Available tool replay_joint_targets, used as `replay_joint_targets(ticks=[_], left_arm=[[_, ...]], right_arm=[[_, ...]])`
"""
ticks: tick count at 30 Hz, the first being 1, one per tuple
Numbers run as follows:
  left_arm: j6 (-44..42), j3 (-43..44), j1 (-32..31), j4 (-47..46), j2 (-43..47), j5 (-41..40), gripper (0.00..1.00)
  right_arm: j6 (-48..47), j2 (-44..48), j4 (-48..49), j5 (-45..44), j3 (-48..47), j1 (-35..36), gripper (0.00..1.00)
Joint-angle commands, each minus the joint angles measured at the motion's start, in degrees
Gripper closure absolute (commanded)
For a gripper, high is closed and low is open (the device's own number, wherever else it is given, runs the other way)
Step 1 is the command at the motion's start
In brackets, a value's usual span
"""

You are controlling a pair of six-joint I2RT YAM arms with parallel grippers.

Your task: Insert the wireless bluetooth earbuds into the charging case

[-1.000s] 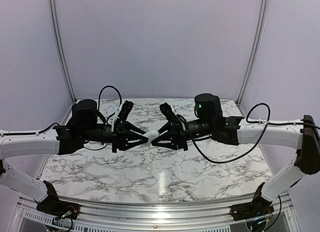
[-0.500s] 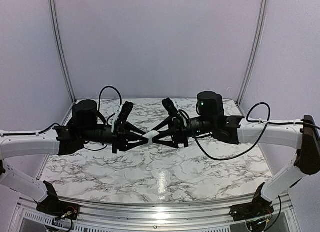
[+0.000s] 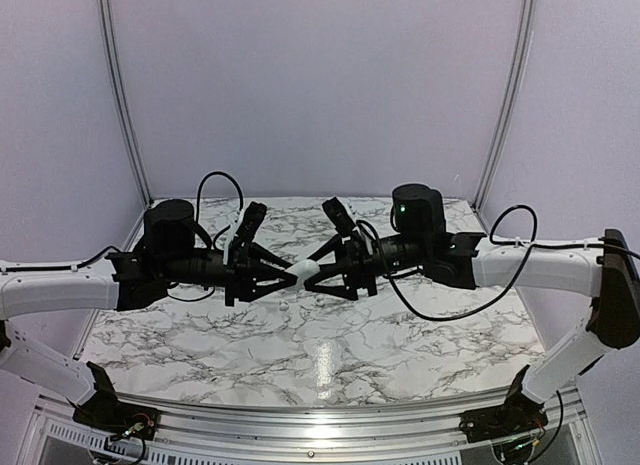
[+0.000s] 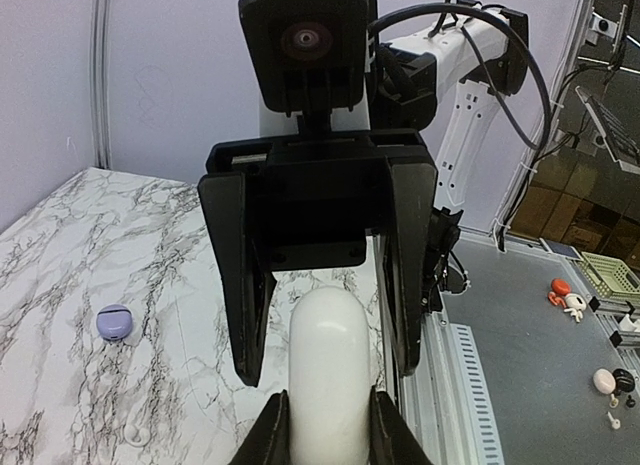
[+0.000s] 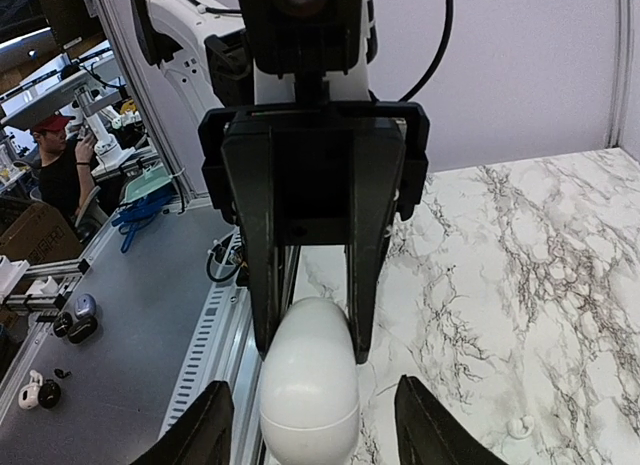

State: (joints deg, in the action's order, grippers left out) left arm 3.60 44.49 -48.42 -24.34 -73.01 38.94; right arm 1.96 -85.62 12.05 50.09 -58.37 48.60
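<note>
A white, glossy, pebble-shaped plastic charging case (image 3: 303, 273) is held in the air above the grey-veined marble bench (image 3: 330, 355), its long axis running left to right between the arms. Its left end is pinched by the left gripper (image 4: 328, 400). The right gripper (image 5: 312, 385) is spread, its fingers standing either side of the right end without touching. No open lid is seen. A tiny whitish earbud (image 5: 518, 425) lies on the bench below, apart from both grippers; the free right gripper is judged better placed to fetch it.
</note>
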Motion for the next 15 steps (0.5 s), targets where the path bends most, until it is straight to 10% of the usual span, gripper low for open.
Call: replay_joint_targets(ticks=[1, 15], left_arm=[[-0.50, -0.13, -0.25, -0.62, 1.65, -0.87, 0.99], [-0.43, 0.02, -0.19, -0.61, 1.18, -1.09, 0.99]], right_arm=[[0.24, -0.96, 1.45, 1.00, -1.55, 0.30, 0.45], [0.61, -0.86, 2.00, 0.86, -2.00, 0.49, 0.68]])
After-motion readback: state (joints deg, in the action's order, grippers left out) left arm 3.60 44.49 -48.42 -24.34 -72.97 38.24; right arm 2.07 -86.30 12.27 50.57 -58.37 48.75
